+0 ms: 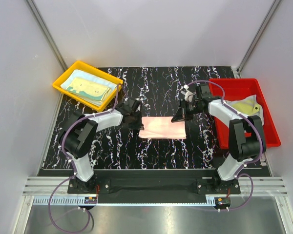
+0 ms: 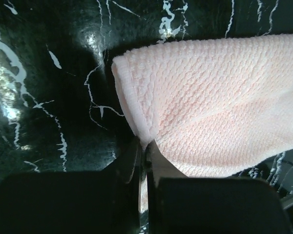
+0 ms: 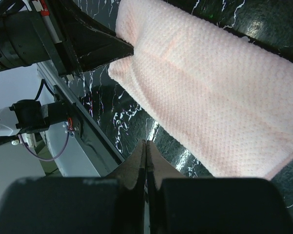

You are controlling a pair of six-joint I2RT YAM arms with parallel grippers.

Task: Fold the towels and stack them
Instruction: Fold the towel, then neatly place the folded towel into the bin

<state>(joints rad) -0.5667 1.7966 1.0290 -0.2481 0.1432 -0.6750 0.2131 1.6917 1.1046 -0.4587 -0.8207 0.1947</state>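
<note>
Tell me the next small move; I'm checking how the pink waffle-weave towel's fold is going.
Probably open the right gripper and seat it on the right edge of the pink waffle-weave towel: it is shut, with black marbled table showing between it and the cloth, while the left gripper pinches the left edge.

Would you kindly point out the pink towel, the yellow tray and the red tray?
pink towel (image 1: pixel 163 127), top view, its middle.
yellow tray (image 1: pixel 100 72), top view, far rim.
red tray (image 1: pixel 237 81), top view, far rim.

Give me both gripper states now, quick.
Left gripper: closed, pinching the edge of the pink towel.
Right gripper: closed, nothing visibly held; the towel sits just past its tips.
</note>
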